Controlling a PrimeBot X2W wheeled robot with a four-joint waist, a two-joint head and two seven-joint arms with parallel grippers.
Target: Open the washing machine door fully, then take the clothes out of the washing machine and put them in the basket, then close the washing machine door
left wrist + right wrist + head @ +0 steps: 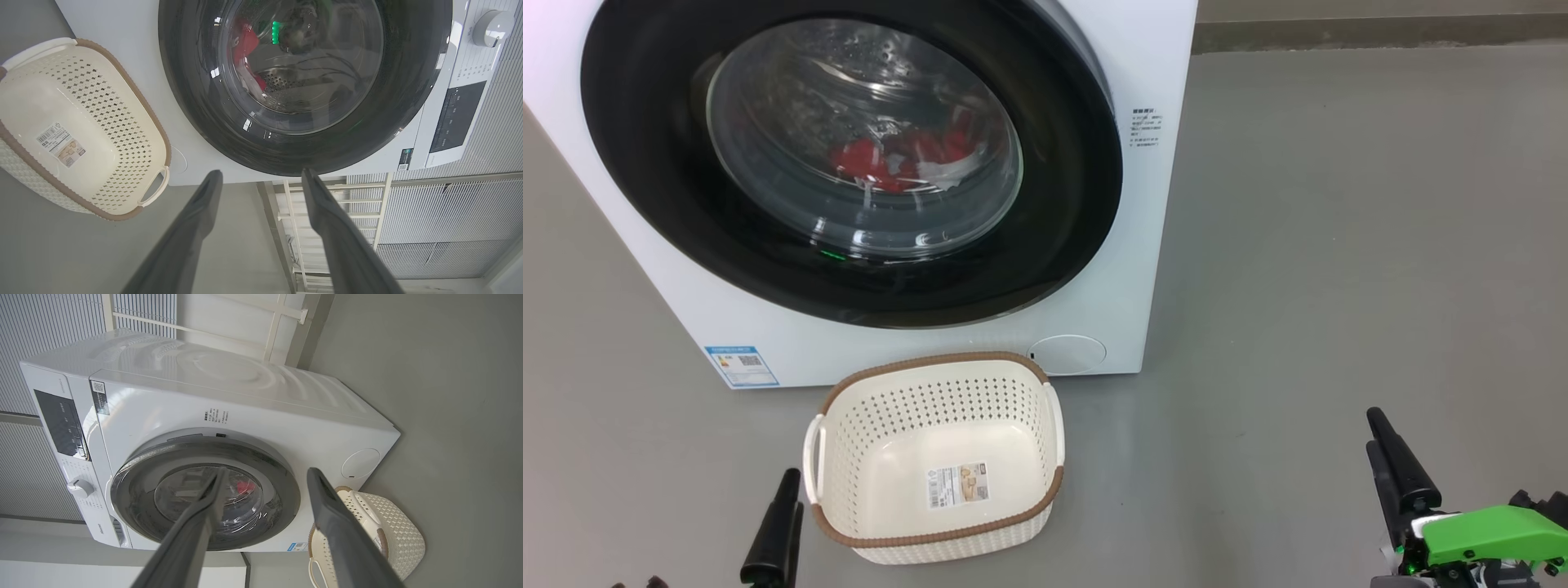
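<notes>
The washing machine [1160, 245] stands white and boxy ahead of me. The washing machine door [645, 163] lies over its opening, black rim around bulging glass. Behind the glass the red clothes [866, 159] rest low in the drum, also seen in the left wrist view [245, 41] and the right wrist view [245, 486]. The cream basket [890, 408] sits on the floor just in front of the machine, holding only its sticker. My left gripper [261, 174] is open and holds nothing, one finger [776, 531] left of the basket. My right gripper [267, 473] is open and holds nothing, far right, fingers [1401, 474] low.
Grey floor [1339, 245] spreads wide to the machine's right. A wall base [1339, 33] runs along the back. The machine's control panel and round knob [492, 26] sit above the door. A white slatted frame [327, 212] stands behind the machine's side.
</notes>
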